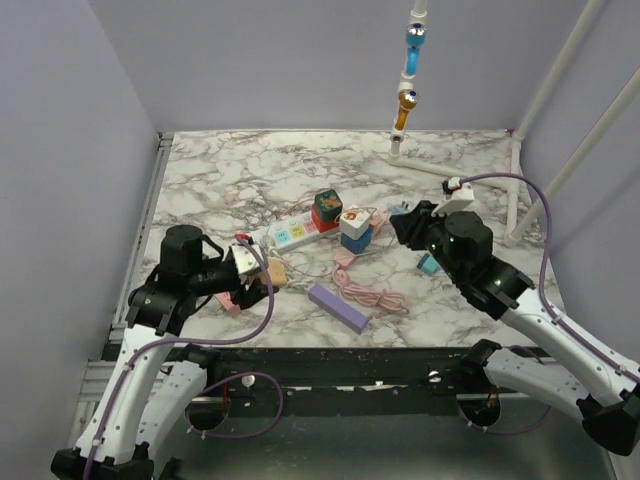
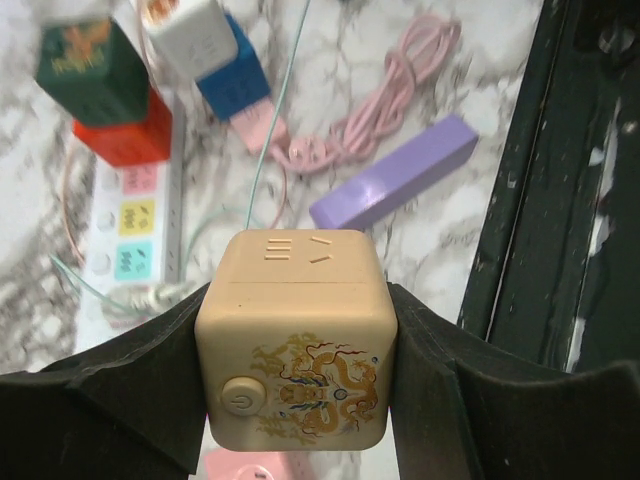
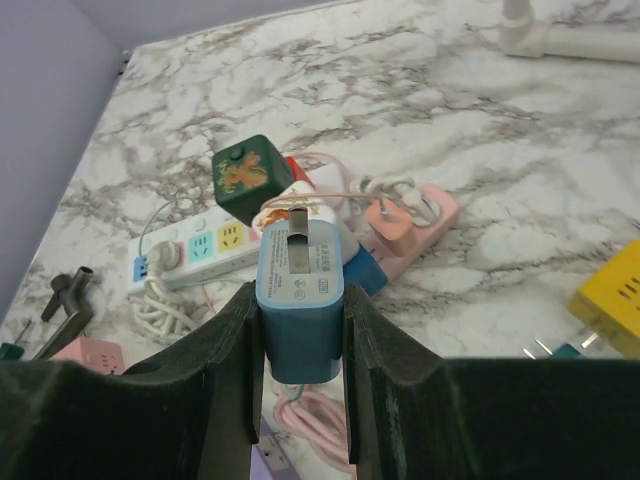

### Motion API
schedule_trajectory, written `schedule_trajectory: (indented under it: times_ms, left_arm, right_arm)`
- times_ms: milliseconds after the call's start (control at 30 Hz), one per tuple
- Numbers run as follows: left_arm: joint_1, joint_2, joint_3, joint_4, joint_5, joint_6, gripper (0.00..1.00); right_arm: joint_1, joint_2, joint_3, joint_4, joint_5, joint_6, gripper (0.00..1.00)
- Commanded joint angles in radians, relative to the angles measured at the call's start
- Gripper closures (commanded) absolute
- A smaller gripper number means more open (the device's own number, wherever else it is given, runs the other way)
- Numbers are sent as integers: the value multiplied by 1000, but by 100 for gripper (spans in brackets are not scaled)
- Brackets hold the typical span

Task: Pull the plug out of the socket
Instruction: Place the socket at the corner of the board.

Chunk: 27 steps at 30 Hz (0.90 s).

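Note:
The socket is a beige cube with a gold dragon print and a round power button. My left gripper is shut on it, a black pad pressed to each side. In the top view the socket is held up over the table's front left by the left gripper. The plug is a blue charger block, and my right gripper is shut on it. Its two metal prongs stand bare, clear of any socket. The right gripper hovers right of centre, well apart from the socket.
A white power strip lies mid-table with a green-on-red cube on it and a white-on-blue cube beside it. A coiled pink cable and a purple bar lie in front. A pink strip and a yellow cube sit to the right.

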Motion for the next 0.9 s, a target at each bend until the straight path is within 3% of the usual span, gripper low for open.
schedule_trajectory:
  times_ms: [0,167,367,533,600,733,867]
  left_arm:
    - [-6,17,-99,-45,-117,187,100]
    - [-25,-3,-203,-39,-146,264,100]
    - [-75,-41,-313,-13,-188,335,100]
    - [-138,-27,-402,61,-273,343,100]
    - [-147,1,-417,101,-299,336,100]
    - [-151,66,-436,162,-351,309,100]
    - [-155,116,-448,197,-437,301,100]
  right_arm:
    - [-6,-99,9,-230,250,156,99]
    - [-31,-37,29,-421,352,337,99]
    - [-154,98,-10,-403,213,417,99]
    - [-258,103,-84,-394,146,471,99]
    - [-286,96,-109,-394,124,490,92]
    - [-301,106,-161,-398,93,564,89]
    - [-302,128,-235,-352,31,616,80]
